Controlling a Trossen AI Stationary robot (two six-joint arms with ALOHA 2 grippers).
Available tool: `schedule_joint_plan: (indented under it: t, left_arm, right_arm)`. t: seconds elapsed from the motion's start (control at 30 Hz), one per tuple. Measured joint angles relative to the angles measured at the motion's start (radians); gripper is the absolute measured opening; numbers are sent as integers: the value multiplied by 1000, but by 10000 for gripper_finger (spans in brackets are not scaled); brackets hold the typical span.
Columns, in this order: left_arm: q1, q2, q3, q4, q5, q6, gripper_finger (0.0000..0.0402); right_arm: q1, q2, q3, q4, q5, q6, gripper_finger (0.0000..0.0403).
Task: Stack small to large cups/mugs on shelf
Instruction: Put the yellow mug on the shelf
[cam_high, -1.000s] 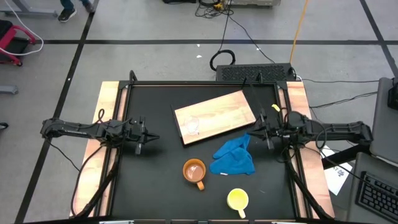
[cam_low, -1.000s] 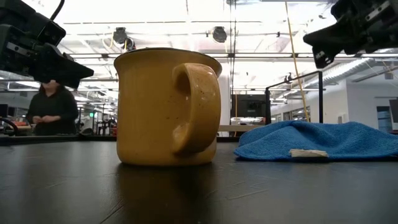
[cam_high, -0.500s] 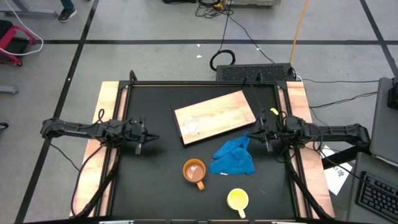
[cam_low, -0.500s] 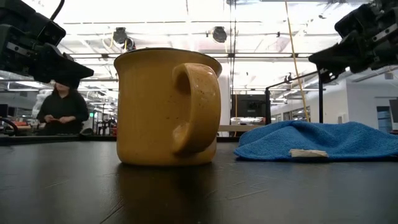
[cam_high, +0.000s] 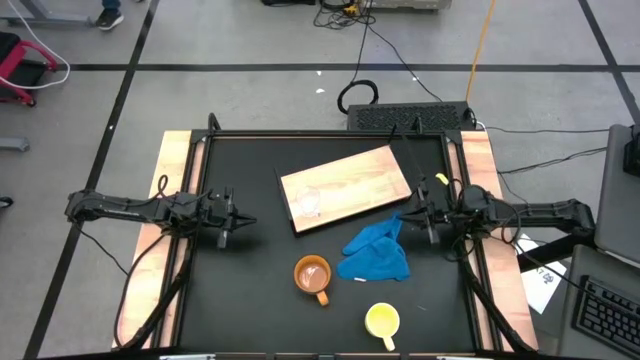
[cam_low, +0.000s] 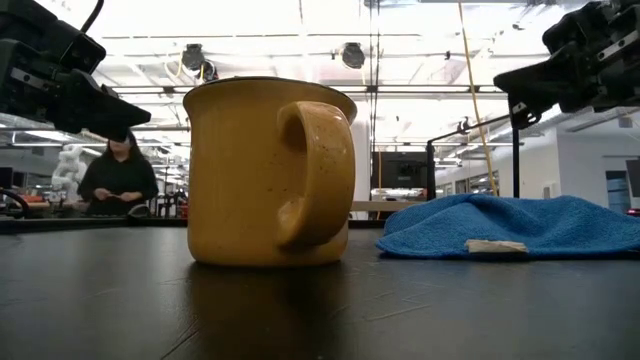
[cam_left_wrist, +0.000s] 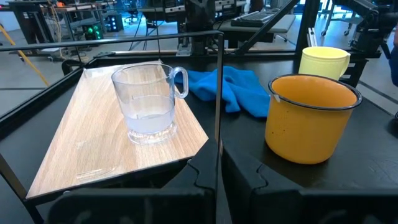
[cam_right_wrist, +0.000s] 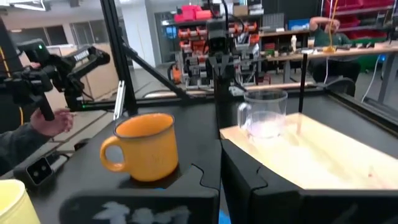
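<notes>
The clear glass cup stands upright on my shelf, the light wooden board lying at an angle near the middle of the desk, close to the board's corner nearest my left arm. The orange mug sits on the black desk just in front of the board, handle toward the desk's front edge. The yellow mug stands farther toward that edge, well apart from the board. A crumpled blue cloth lies between the orange mug and my right arm, one end near the board's edge.

My left end effector hangs over the left part of the desk, arm stretched in level from the side, pointing at the glass cup and orange mug; its fingers are clenched together, grasping nothing. My right end effector hangs over the right part of the desk, just beside the cloth's upper tip, arm reaching in level from the right; its fingers are likewise closed and empty.

I can read no writing on the cups or board.

The desk has wooden side rails and a black frame. Beyond it lies a grey floor with dark lines and cables, and a bright workshop where a person stands at a bench.
</notes>
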Motion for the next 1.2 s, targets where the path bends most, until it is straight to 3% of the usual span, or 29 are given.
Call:
schedule_joint_plan:
  t: [0.37,0.6,0.8,0.93,1.2]
  left_arm:
    - [0,0,0,84,0,-46,24]
    - [0,0,0,275,-1,-249,24]
    - [0,0,0,484,-171,-274,24]
    - [0,4,0,549,-178,-255,24]
    - [0,153,36,537,-123,-312,24]
  right_arm:
    - [0,0,-3,8,-3,3,0]
    - [0,0,-3,1,-3,0,0]
    - [0,0,-4,1,-3,-33,0]
    - [0,0,-4,1,-3,-44,0]
    - [0,0,-4,1,-3,-45,0]
